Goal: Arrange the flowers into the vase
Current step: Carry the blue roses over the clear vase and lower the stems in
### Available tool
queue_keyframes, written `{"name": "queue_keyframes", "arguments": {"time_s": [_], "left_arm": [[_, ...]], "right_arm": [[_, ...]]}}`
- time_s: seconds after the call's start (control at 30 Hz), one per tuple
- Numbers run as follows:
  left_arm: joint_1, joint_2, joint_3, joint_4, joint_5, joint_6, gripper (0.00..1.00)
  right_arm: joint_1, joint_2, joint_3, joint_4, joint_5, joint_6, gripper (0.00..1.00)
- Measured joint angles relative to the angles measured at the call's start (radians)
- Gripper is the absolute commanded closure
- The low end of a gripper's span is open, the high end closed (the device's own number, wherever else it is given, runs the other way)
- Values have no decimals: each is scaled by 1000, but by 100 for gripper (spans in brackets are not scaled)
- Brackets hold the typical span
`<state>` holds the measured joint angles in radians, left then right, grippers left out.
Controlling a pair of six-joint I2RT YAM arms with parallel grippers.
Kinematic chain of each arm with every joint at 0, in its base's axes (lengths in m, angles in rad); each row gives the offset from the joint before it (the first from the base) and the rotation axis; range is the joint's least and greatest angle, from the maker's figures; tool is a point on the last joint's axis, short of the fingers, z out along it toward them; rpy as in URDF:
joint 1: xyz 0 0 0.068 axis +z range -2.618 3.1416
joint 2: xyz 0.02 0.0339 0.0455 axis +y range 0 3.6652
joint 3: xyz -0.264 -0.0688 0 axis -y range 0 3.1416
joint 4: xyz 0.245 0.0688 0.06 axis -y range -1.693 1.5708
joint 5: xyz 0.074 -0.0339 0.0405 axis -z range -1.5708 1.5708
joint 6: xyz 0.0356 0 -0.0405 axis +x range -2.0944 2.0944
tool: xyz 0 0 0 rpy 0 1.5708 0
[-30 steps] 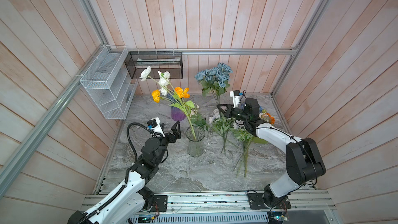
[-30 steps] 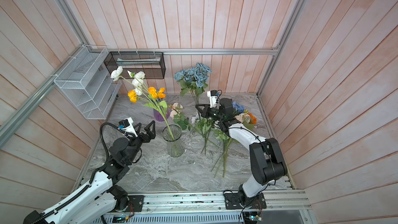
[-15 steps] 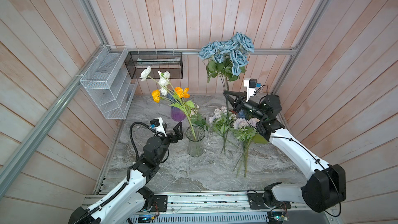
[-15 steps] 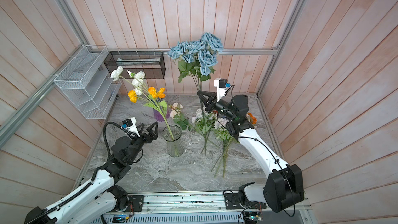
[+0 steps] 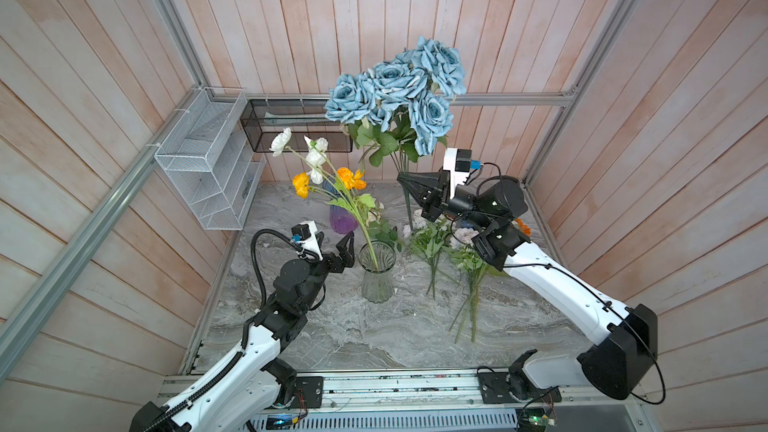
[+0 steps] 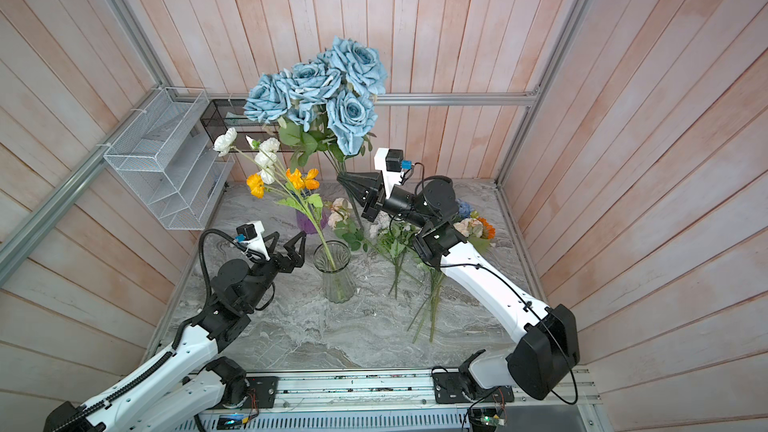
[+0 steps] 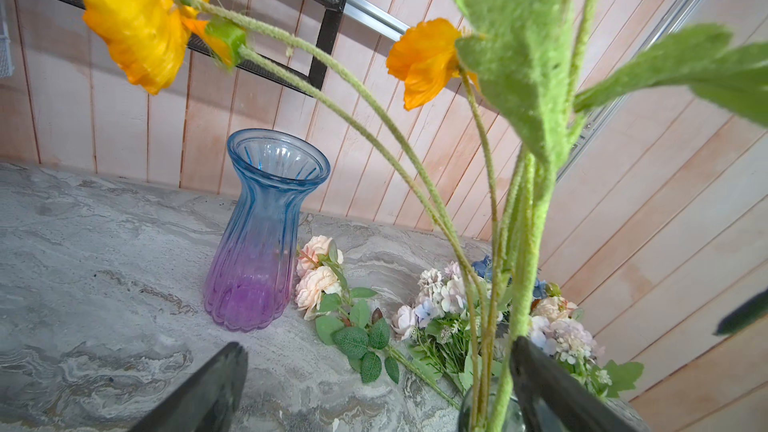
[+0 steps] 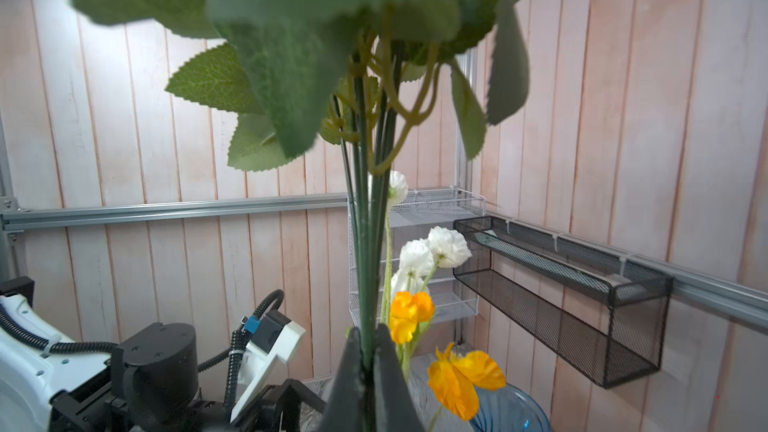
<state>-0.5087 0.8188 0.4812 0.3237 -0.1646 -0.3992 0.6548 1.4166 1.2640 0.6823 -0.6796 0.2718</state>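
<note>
My right end effector (image 5: 402,179) is clamped on the stems of the dusty-blue roses (image 5: 395,85), holding the bunch upright, well above the surface (image 5: 374,338) and beyond the clear vase (image 5: 376,274). My left end effector (image 5: 335,243) hangs wide open just beside the vase's rim, gripping nothing. The orange and white poppies (image 5: 350,178) stand in that vase; the other bunches (image 5: 432,238) lie on the surface to its right.

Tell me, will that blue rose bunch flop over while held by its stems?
Probably not: the blue roses stand upright above the shut right gripper, so the stems look stiff. With big heads high above the grip, they may sway.
</note>
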Motion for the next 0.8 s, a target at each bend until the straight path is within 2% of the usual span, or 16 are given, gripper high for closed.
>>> {"name": "queue_keyframes", "arguments": {"time_s": [0.23, 0.47, 0.73, 0.8], "left_arm": [[0, -66, 0, -48, 0, 17, 0], [0, -102, -9, -94, 6, 64, 0], [0, -144, -23, -99, 153, 87, 0], [0, -155, -23, -97, 193, 89, 3]], "right_arm": [[76, 103, -25, 98, -22, -10, 100], [137, 155, -150, 242, -30, -11, 100], [167, 190, -276, 316, 18, -34, 100], [174, 190, -309, 319, 44, -52, 100]]}}
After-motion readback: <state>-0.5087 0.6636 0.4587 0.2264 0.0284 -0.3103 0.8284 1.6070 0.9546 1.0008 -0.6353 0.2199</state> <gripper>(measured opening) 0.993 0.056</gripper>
